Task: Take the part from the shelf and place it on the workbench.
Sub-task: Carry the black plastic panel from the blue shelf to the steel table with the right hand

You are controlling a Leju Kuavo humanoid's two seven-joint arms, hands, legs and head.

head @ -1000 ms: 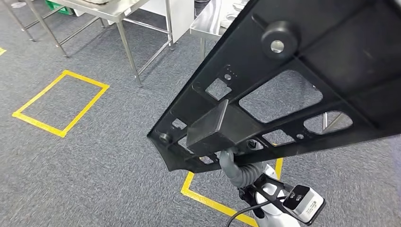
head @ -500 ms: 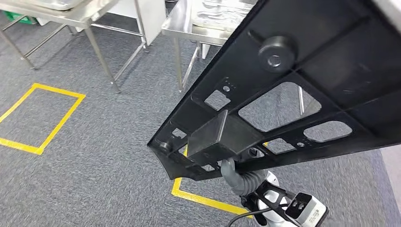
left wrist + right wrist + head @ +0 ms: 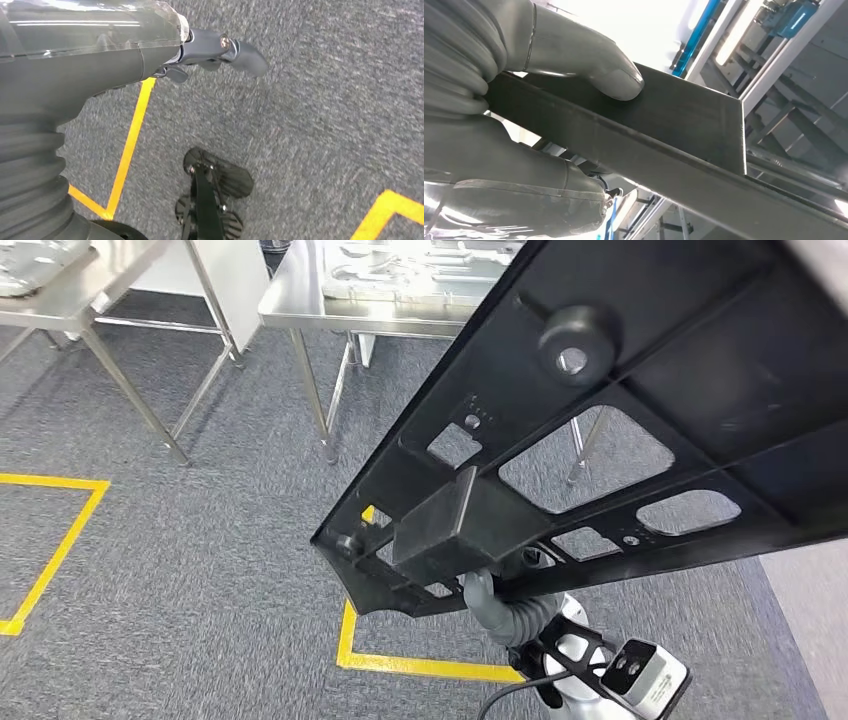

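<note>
My right hand (image 3: 524,100) clamps thumb and fingers on the large flat black plastic part (image 3: 620,430), tilted above the grey carpet, near the steel-legged workbench (image 3: 300,300), while my left hand (image 3: 220,50) hangs loosely curled, holding nothing.

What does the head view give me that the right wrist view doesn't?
Head view alone: the steel tables, the yellow floor tape and the panel's cut-outs. Right wrist view alone: the ceiling beams behind the panel. Both: the black panel, held by the right hand.
</note>
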